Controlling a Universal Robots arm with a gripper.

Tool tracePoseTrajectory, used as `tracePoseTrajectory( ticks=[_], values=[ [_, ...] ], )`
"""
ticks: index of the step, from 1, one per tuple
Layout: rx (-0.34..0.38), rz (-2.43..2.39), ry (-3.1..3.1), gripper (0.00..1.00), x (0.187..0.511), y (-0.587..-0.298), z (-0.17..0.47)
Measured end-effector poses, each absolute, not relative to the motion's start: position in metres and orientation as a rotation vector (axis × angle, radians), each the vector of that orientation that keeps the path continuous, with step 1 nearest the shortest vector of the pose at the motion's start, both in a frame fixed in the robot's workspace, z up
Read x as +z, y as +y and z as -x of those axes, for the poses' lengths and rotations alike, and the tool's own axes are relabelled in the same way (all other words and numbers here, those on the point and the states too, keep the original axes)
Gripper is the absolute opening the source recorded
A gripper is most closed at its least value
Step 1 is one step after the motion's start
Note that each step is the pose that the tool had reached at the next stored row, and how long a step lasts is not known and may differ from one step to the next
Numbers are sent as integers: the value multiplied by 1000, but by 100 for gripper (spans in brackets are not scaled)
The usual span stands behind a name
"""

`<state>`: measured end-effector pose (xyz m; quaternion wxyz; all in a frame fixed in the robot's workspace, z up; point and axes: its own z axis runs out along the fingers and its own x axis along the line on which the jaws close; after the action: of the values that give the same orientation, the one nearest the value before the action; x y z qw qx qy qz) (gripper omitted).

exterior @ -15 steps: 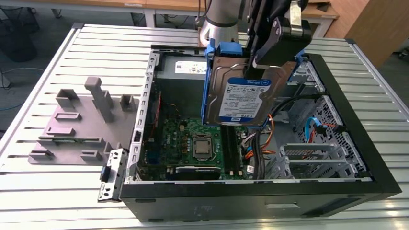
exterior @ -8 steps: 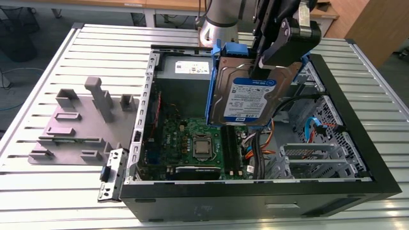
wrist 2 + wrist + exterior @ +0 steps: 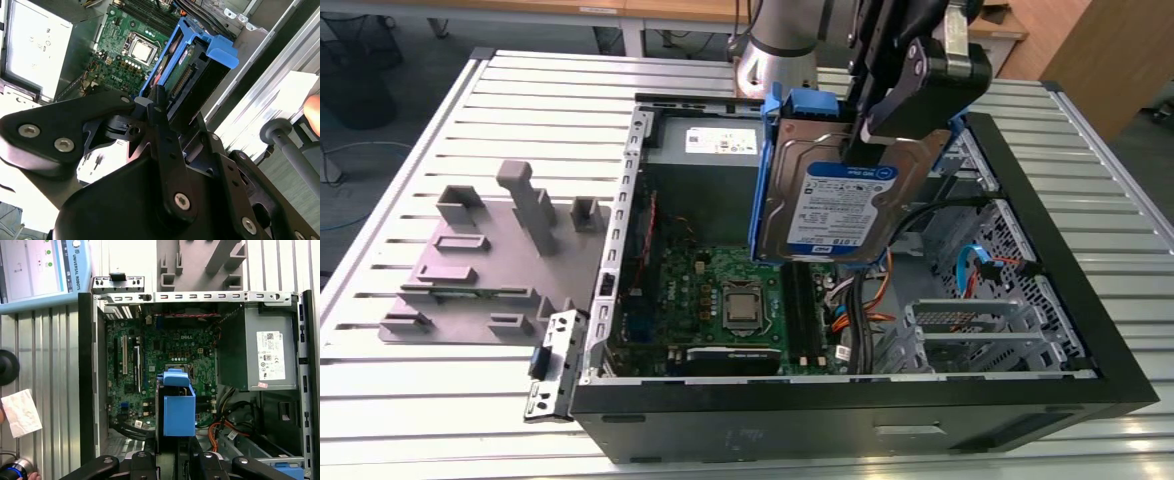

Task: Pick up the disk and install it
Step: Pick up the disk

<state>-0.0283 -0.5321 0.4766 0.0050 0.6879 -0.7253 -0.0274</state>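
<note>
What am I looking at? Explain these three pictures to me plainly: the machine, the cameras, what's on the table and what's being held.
This is a single robot arm whose black gripper is closed on the disk, a flat silver hard drive with a white-and-blue label in a blue plastic caddy. The exterior view comes from a camera off the arm; both wrist views come from cameras riding on it. The disk hangs upright above an open black computer case lying on a slatted metal table. Inside are a green motherboard and a grey power-supply box. Beside the case, on the exterior view's left, lies a grey plastic fixture.
</note>
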Motion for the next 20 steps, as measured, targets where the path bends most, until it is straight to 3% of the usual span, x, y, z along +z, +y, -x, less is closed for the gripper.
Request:
tracePoseTrajectory(
  ticks=[20],
  values=[
    [-86,-2154,-2272,35,477,-540,28]
  ],
)
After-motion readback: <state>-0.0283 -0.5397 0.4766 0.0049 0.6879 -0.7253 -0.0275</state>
